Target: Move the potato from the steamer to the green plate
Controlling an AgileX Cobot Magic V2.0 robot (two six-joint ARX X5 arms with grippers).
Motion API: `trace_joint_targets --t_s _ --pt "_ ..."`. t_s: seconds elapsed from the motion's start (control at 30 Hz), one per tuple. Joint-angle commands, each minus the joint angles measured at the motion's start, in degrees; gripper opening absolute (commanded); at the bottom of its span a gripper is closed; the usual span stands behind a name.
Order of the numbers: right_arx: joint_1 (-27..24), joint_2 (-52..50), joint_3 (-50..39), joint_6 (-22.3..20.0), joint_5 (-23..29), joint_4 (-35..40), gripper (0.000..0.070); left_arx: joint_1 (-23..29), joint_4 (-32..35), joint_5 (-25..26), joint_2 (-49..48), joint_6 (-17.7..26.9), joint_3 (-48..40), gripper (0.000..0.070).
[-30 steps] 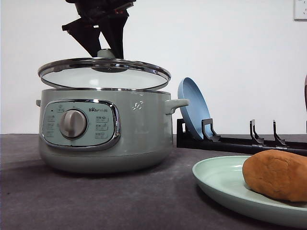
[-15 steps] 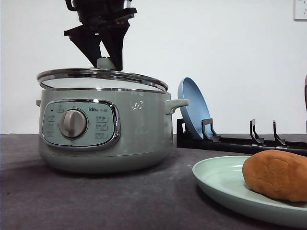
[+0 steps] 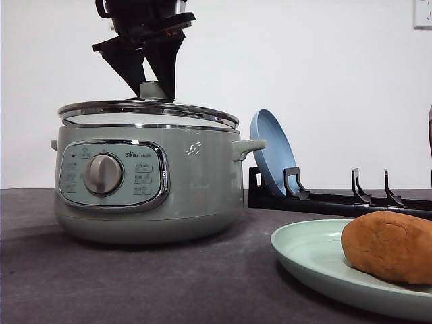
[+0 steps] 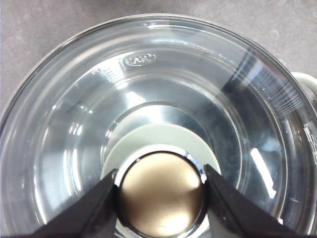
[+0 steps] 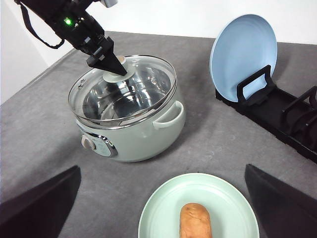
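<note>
Left fingers [image 3: 154,86] pinched on lid knob [image 3: 152,90]; glass lid [image 3: 148,110] resting on or just above steamer [image 3: 148,182] rim, slightly tilted. Right fingers [image 5: 163,208] spread wide, holding nothing, above green plate [image 5: 158,213]. Potato [image 5: 194,220] already on plate. Risk: releasing while lid sits askew, so it slides or clatters onto the counter [image 3: 169,283].

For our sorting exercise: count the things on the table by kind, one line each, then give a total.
Plates: 2, the green plate and the blue plate
Potato: 1
Steamer, lidded: 1
Black plate rack: 1
Total: 5
</note>
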Motion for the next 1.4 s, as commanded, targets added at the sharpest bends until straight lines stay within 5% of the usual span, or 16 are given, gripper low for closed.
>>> trace_joint_targets --t_s 0.0,1.37 --pt "0.31 0.33 0.79 0.14 0.17 0.37 0.0700 -0.28 1.14 0.09 1.22 0.26 2.01 0.0009" --pt "0.31 0.33 0.79 -0.11 0.18 0.52 0.0700 -2.45 -3.24 0.07 4.59 5.46 2.03 0.0009"
